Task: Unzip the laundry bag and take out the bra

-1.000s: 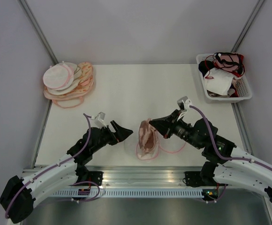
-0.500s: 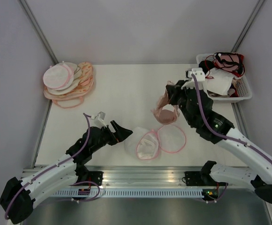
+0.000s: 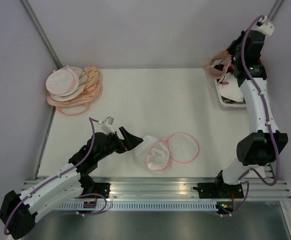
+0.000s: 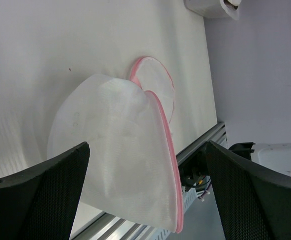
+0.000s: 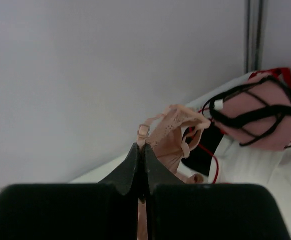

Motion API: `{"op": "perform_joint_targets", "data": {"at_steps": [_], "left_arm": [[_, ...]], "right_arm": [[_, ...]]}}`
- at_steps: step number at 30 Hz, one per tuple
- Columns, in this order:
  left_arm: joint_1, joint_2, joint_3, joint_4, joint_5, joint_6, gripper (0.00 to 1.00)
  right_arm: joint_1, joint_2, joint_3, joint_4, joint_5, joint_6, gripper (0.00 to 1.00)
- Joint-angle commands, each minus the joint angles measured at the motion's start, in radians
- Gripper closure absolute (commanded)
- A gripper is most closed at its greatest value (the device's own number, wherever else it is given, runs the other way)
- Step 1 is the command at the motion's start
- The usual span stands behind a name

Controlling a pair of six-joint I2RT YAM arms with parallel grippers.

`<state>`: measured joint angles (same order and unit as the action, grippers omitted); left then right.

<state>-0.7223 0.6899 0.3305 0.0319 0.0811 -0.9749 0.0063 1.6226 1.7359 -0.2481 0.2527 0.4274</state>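
Your right gripper (image 5: 141, 149) pinches the bra (image 3: 213, 68), upper right, by its edge; it could slip short of the basket (image 3: 220, 95). The left gripper (image 3: 130, 140) gapes beside the bag (image 3: 157, 154).

- Table (image 3: 145, 100): white top, with a metal rail (image 3: 155, 187) along the near edge.
- Laundry bag (image 3: 158, 154): unzipped and lying open at front centre. One pink-rimmed half lies flat on the right, the other is humped on the left, and the two touch.
- Left gripper (image 3: 136, 141): low over the table, jaws spread, tips at the bag's left edge.
- Right gripper (image 3: 227, 61): raised high at the far right corner, closed on the bra.
- Bra (image 3: 214, 69): pale pink-beige, hanging in the air over the basket's left edge.
- Basket (image 3: 220, 97): white, far right, holds garments, largely hidden by the right arm.
- Pile (image 3: 72, 85): stacked pink- and orange-rimmed pouches at the far left.
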Motion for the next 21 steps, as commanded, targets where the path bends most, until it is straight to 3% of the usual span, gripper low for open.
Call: {"op": "perform_joint_targets", "data": {"at_steps": [1, 4, 8, 11, 16, 21], "left_arm": [[0.001, -0.029, 0.053, -0.026, 0.019, 0.047, 0.00], [0.003, -0.044, 0.054, -0.058, 0.011, 0.050, 0.00], [0.003, -0.046, 0.059, -0.067, 0.003, 0.053, 0.00], [0.003, -0.032, 0.058, -0.067, 0.006, 0.048, 0.00], [0.006, -0.029, 0.059, -0.076, 0.026, 0.047, 0.00], [0.006, -0.043, 0.058, -0.089, 0.028, 0.054, 0.00]], "right_arm": [[-0.100, 0.070, 0.216, 0.033, -0.058, 0.056, 1.00], [-0.166, 0.188, 0.398, -0.054, -0.009, 0.048, 1.00], [-0.213, 0.282, 0.403, -0.098, 0.078, 0.025, 1.00], [-0.224, 0.350, 0.302, -0.128, 0.109, 0.050, 1.00], [-0.229, 0.499, 0.099, -0.157, 0.030, 0.145, 0.99], [-0.226, 0.507, -0.094, -0.080, 0.011, 0.183, 1.00]]}}
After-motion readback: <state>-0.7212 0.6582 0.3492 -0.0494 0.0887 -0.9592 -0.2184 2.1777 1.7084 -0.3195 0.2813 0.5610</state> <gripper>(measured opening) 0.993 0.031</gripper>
